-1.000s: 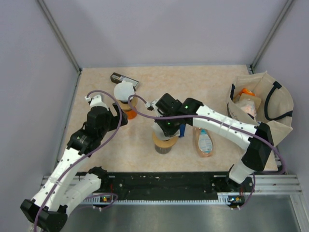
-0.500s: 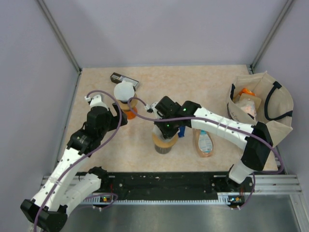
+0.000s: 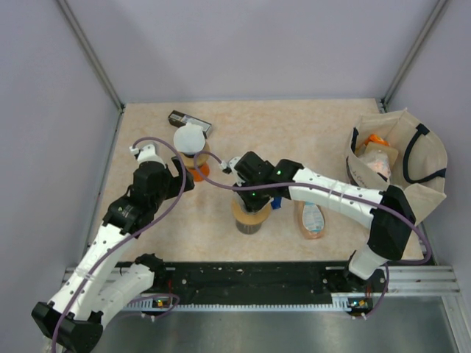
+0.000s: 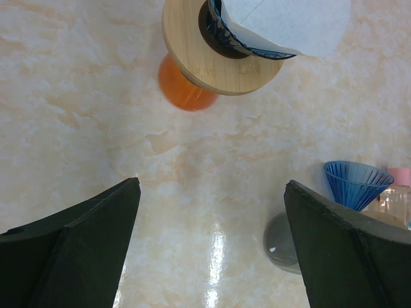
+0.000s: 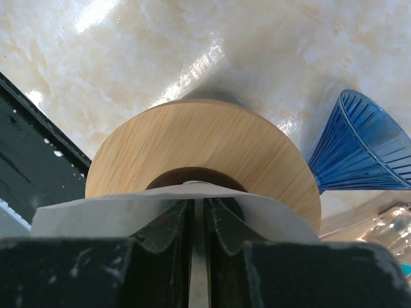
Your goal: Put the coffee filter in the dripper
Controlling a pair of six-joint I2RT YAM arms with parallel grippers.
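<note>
My right gripper is shut on a white paper coffee filter, whose edge runs across both fingers. Just under it is the dripper, a round wooden collar with a dark centre hole, standing on a grey glass. From above, the right gripper hangs directly over this dripper. A blue ribbed cone stands beside it on the right. My left gripper is open and empty above bare table, short of a second dripper with a wooden collar that holds a white filter on an orange cup.
A black box lies at the back left. A bottle lies flat right of the blue cone. A tote bag with snack packs stands at the right edge. A black rail runs along the near edge.
My right gripper has lowered slightly with the filter over the wooden dripper. The left arm has not moved.
</note>
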